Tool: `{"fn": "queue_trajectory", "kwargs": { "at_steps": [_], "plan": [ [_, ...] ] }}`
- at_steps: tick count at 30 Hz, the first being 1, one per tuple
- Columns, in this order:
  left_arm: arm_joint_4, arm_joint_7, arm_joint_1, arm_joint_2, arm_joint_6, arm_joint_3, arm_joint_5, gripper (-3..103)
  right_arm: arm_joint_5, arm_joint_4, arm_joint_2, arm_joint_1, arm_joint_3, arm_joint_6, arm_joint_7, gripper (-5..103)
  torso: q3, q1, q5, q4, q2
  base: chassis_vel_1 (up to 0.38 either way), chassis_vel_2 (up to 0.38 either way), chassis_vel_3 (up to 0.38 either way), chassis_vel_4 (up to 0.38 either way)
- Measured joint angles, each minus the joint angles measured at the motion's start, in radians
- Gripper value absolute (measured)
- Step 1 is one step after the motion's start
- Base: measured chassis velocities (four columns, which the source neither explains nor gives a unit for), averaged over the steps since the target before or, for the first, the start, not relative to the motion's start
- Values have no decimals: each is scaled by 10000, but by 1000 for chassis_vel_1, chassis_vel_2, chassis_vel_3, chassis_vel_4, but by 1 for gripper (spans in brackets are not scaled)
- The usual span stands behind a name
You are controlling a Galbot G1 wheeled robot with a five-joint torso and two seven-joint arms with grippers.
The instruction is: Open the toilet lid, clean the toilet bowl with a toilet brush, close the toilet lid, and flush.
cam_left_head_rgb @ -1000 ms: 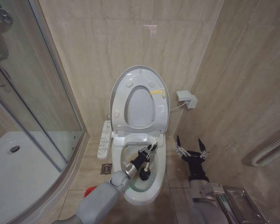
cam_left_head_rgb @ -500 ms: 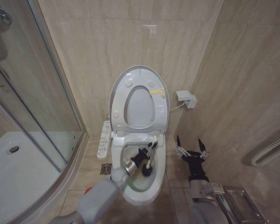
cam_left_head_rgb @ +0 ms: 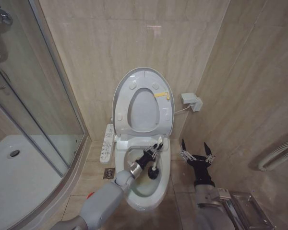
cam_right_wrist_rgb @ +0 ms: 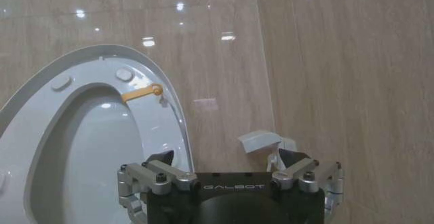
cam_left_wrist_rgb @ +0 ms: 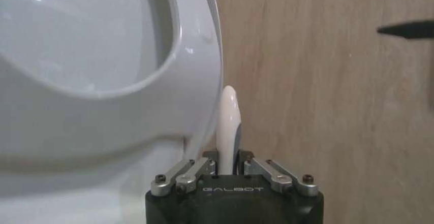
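The toilet lid (cam_left_head_rgb: 144, 74) stands raised against the wall, and the ring seat with its yellow sticker (cam_left_head_rgb: 162, 95) is up against it. Below it the toilet bowl (cam_left_head_rgb: 144, 205) is uncovered. My left gripper (cam_left_head_rgb: 152, 153) reaches over the bowl, shut on the white handle (cam_left_wrist_rgb: 228, 117) of the toilet brush. The brush's dark head (cam_left_head_rgb: 153, 173) is down inside the bowl, right of its middle. The left gripper (cam_left_wrist_rgb: 228, 165) faces the raised seat (cam_left_wrist_rgb: 169, 97). My right gripper (cam_left_head_rgb: 196, 152) hangs open and holds nothing, right of the toilet. The right gripper (cam_right_wrist_rgb: 227, 158) looks at the lid (cam_right_wrist_rgb: 88, 54).
A white control panel (cam_left_head_rgb: 107, 143) sits on the bowl's left side. The red brush holder (cam_left_head_rgb: 90, 195) peeks out on the floor beside my left arm. The glass shower screen (cam_left_head_rgb: 38, 96) and tray (cam_left_head_rgb: 19, 177) close the left. A wall box (cam_left_head_rgb: 191, 100) and a hose (cam_left_head_rgb: 278, 155) are at right.
The left gripper has shifted slightly, and the brush head has swept a little toward the right and back of the bowl. The right arm has not moved.
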Motion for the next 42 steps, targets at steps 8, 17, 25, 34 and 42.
{"fn": "queue_trajectory", "kwargs": {
  "at_steps": [8, 17, 25, 34, 42],
  "plan": [
    [-100, 51, -122, 135, -15, 22, -18, 18, 0, 0, 0, 0, 0, 0, 0, 100, 0, 0, 0, 0, 1, 0, 0, 0, 0],
    [-50, 28, 95, -1, -6, 145, -61, 18, 1, 1, 0, 0, 0, 0, -1, 100, 0, 0, 0, 0, 1, 0, 0, 0, 0],
    [39, 109, -131, 149, -53, 171, -160, 18, 0, 0, 0, 0, 0, 0, 0, 100, 0, 0, 1, 1, 1, 0, 0, 0, 0],
    [136, 151, 46, -7, -47, 205, -195, 18, 0, 0, 0, 0, 0, 0, 0, 100, 0, 0, 0, 1, 0, 0, 0, 0, 0],
    [146, 180, -192, 29, -130, 49, -260, 18, 0, 0, 0, 0, 0, 0, 0, 100, 0, 0, 2, 0, 0, 0, 0, 0, 0]
  ]
}}
